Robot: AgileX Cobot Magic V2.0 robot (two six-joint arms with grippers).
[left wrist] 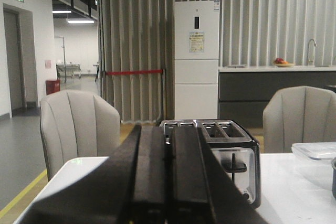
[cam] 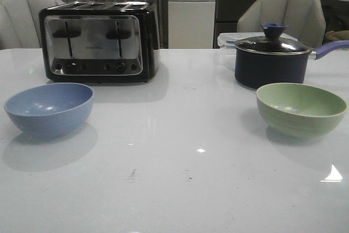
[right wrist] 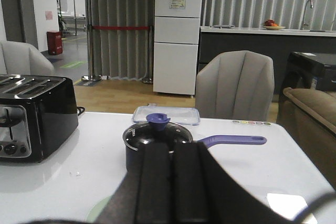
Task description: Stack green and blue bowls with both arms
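Two matte deep bowls: blue bowl, green bowl

The right gripper, fingers pressed together, points at the navy lidded saucepan; a black toaster sits at nine o'clock.

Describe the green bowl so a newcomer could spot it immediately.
Start at the dark lidded saucepan on the table's right side. Just in front of it, nearer the camera, sits the green bowl, upright and empty. It is pale sage green; the similar blue bowl sits far left before the toaster.
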